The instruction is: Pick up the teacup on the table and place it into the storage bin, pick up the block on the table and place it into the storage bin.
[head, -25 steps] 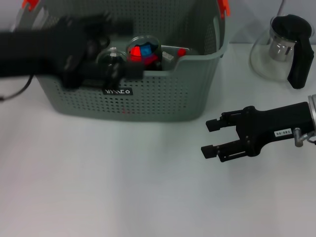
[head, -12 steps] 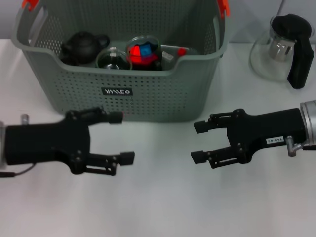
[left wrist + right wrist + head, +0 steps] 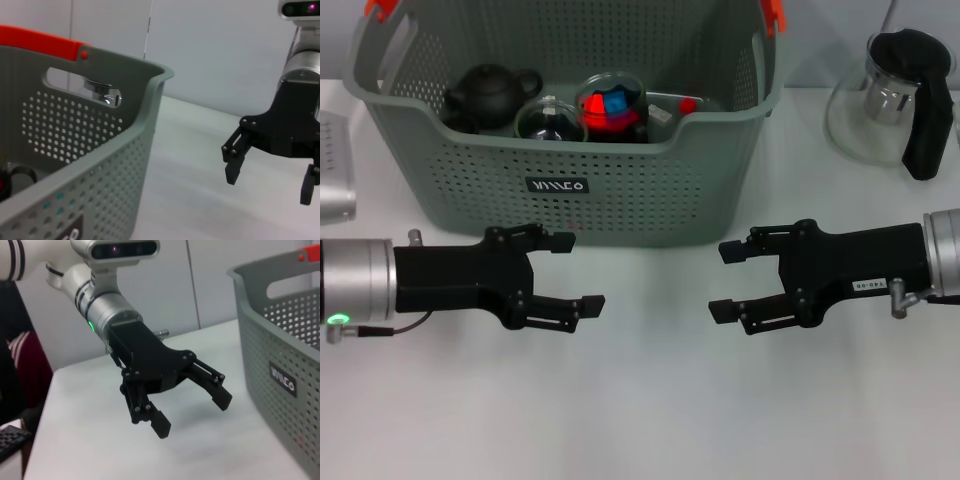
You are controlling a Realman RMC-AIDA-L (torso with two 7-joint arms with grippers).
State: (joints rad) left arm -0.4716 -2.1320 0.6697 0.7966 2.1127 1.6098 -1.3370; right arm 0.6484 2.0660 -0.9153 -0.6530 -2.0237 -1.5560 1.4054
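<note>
The grey-green perforated storage bin (image 3: pixel 640 190) stands at the back centre of the white table. Inside it lie a clear glass teacup (image 3: pixel 548 120), a red and blue block (image 3: pixel 607 104) and a small black teapot (image 3: pixel 488 92). My left gripper (image 3: pixel 576 272) is open and empty, low over the table in front of the bin. My right gripper (image 3: pixel 725 281) is open and empty, facing it from the right. The left wrist view shows the bin's wall (image 3: pixel 100 150) and the right gripper (image 3: pixel 270 175). The right wrist view shows the left gripper (image 3: pixel 192 414) and the bin (image 3: pixel 280 340).
A glass teapot (image 3: pixel 895 95) with a black lid and handle stands at the back right. A pale grey device (image 3: pixel 335 165) sits at the left edge. Orange clips (image 3: pixel 775 12) mark the bin's handles.
My left arm came away from over the bin and dropped to hover over the table in front of it, open. My right gripper shifted a little to the left.
</note>
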